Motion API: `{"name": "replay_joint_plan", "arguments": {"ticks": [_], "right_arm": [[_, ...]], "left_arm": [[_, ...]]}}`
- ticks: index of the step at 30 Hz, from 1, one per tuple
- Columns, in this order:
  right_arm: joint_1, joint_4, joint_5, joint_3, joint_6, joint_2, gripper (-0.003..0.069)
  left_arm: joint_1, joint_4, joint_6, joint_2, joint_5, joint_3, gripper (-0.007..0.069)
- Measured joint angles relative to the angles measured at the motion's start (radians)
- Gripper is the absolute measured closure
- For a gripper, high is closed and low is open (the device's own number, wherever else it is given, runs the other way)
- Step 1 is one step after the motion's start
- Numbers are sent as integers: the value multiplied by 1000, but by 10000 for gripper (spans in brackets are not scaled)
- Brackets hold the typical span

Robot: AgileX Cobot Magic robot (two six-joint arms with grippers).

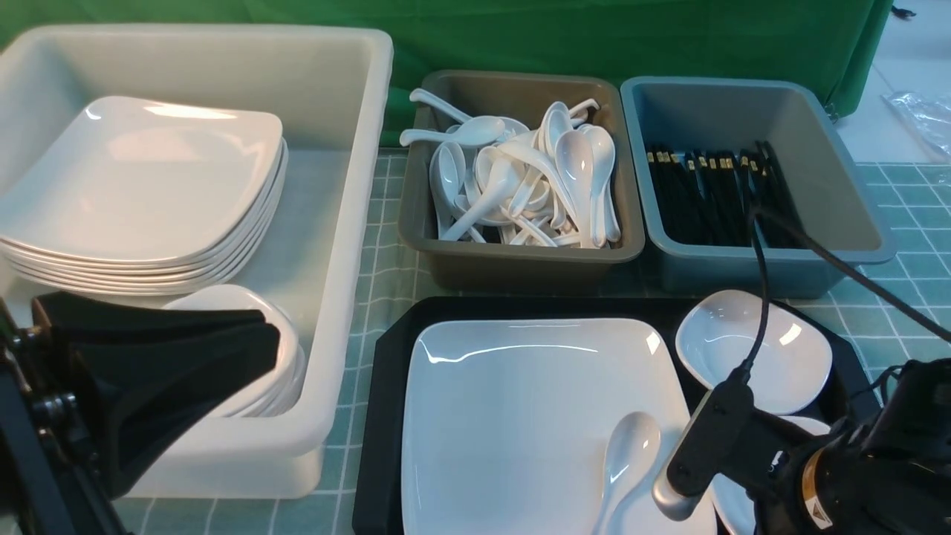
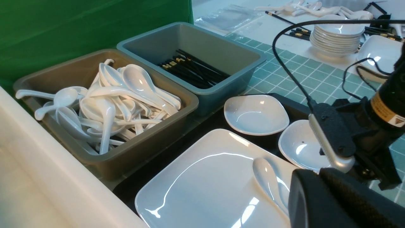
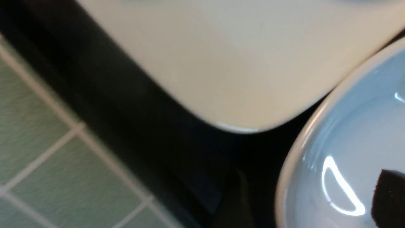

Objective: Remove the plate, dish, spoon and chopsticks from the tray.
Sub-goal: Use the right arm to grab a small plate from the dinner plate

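The black tray [image 1: 386,416] holds the big white plate [image 1: 520,431], and the spoon [image 1: 628,453] lies on the plate's right side. Two small white dishes sit at the tray's right: a far one [image 1: 750,349] and a near dish [image 2: 297,147]. My right arm [image 1: 854,475] hangs over the near dish. My right gripper [image 3: 311,199] is open, one finger [image 3: 389,196] inside the dish [image 3: 348,126] and the other outside its rim over the tray [image 3: 142,126]. My left gripper [image 1: 267,331] is shut and empty above the white tub. Several chopsticks [image 1: 713,197] lie in the blue-grey bin.
The white tub [image 1: 349,186] on the left holds stacked plates [image 1: 141,186] and stacked small dishes [image 1: 290,371]. Behind the tray stand a brown bin [image 1: 520,260] full of spoons and the blue-grey bin [image 1: 854,223]. The right arm's cable [image 1: 761,297] arcs over the far dish.
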Motion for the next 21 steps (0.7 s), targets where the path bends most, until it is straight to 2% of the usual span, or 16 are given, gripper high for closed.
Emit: {"name": "replay_joint_plan", "arguments": {"ticks": [6, 9, 15, 18, 21], "right_arm": [[-72, -39, -40, 0, 0, 80, 92], [-80, -38, -66, 0, 0, 101, 120], [-81, -33, -83, 0, 0, 122, 280], [-81, -37, -76, -3, -7, 125, 392], [-72, -47, -32, -26, -9, 113, 435]], "left_arm": [[0, 0, 3, 0, 1, 0, 607], [0, 0, 3, 0, 2, 0, 607], [0, 0, 4, 0, 5, 0, 607], [0, 0, 4, 0, 5, 0, 607], [0, 0, 4, 0, 11, 0, 607]]}}
